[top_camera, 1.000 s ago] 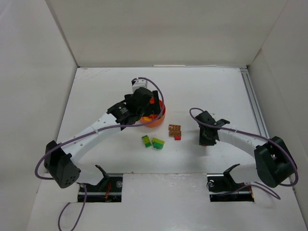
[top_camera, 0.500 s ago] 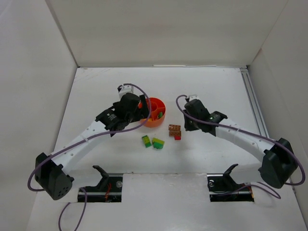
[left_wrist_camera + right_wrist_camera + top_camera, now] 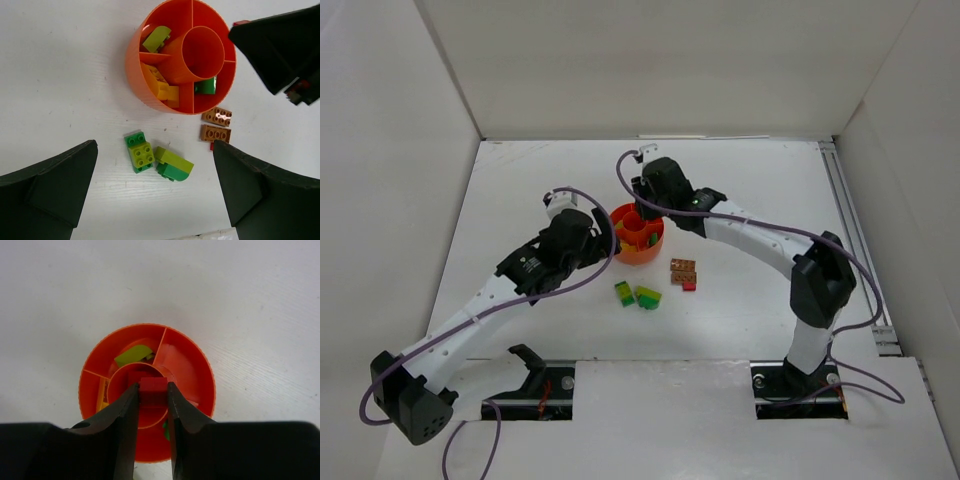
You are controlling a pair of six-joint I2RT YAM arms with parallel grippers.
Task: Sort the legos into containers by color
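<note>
Red studded plastic brick point(image 3: 153, 385) is being pinched by the right gripper point(image 3: 153, 391) directly above the central cup point(image 3: 202, 50) of the round orange plastic dish point(image 3: 197, 360); lowering before releasing is looking wise. The left gripper point(image 3: 155, 142) is hovering open nearby.

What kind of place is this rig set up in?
Probably a lab test cell, not a home or factory: a white table boxed in by plain white panels, a left arm and right arm bolted at its near edge, and toy bricks beside an orange dish as props.
</note>
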